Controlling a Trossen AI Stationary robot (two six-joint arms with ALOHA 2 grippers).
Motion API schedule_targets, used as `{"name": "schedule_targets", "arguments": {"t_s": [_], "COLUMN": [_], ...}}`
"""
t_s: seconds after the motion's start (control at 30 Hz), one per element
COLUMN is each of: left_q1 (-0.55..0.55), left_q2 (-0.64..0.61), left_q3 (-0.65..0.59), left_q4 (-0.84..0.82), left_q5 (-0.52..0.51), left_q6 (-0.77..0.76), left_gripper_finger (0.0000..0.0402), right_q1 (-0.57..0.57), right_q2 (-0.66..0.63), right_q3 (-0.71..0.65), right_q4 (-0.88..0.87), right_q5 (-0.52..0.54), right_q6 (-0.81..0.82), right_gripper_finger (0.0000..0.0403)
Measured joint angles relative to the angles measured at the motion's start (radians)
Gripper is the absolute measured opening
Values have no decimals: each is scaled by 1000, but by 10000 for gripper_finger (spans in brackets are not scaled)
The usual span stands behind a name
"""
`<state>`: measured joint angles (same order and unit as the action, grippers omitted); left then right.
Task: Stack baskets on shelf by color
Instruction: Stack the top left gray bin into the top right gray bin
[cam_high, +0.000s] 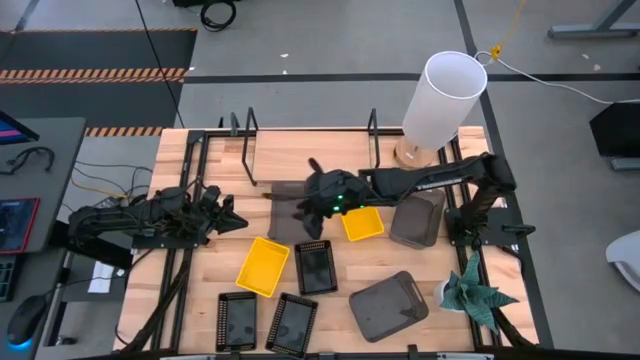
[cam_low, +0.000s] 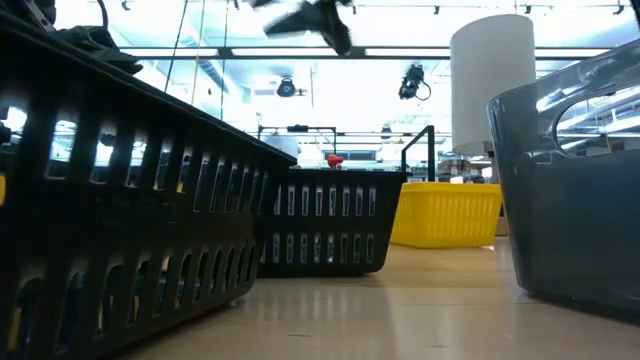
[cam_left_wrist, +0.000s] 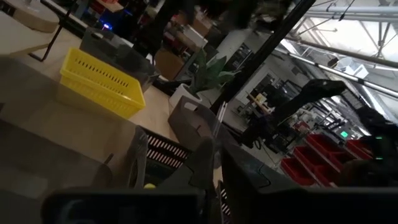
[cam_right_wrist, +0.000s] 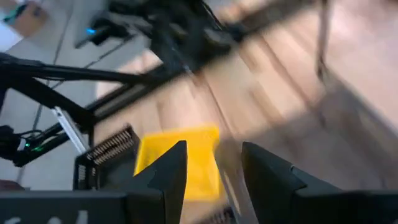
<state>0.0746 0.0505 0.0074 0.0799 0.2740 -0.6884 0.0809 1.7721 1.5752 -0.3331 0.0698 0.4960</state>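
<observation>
My right gripper (cam_high: 312, 197) is open and empty. It hangs above the table's middle, over a dark grey basket (cam_high: 287, 218), and also shows in the right wrist view (cam_right_wrist: 214, 149) and high in the low view (cam_low: 315, 20). Two yellow baskets (cam_high: 262, 266) (cam_high: 362, 223), two more grey baskets (cam_high: 417, 219) (cam_high: 388, 306) and three black perforated baskets (cam_high: 316, 267) (cam_high: 237, 320) (cam_high: 291, 323) rest on the table. A third yellow basket does not show. The black rod shelf (cam_high: 310, 160) stands at the far side. My left gripper (cam_high: 232, 218) waits shut at the left.
A tall white cylinder (cam_high: 440, 98) stands at the far right of the table. A potted plant (cam_high: 470, 295) stands near the right front corner. Bare wood lies between the shelf uprights (cam_high: 250, 135) (cam_high: 373, 130).
</observation>
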Motion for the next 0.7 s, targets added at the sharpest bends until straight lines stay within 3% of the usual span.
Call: {"name": "schedule_targets", "arguments": {"t_s": [0.13, 0.3, 0.7], "left_q1": [0, 0, 0], "left_q2": [11, 15, 21], "left_q3": [0, 0, 0], "left_q4": [1, 2, 3], "left_q5": [0, 0, 0], "left_q6": [0, 0, 0], "left_gripper_finger": [36, 30, 38], "right_q1": [30, 63, 20], "right_q2": [70, 111, 122], "right_q3": [133, 201, 203], "right_q4": [3, 140, 116], "right_q5": [108, 259, 97], "right_q6": [-191, -371, -291], "right_gripper_finger": [157, 157, 157]}}
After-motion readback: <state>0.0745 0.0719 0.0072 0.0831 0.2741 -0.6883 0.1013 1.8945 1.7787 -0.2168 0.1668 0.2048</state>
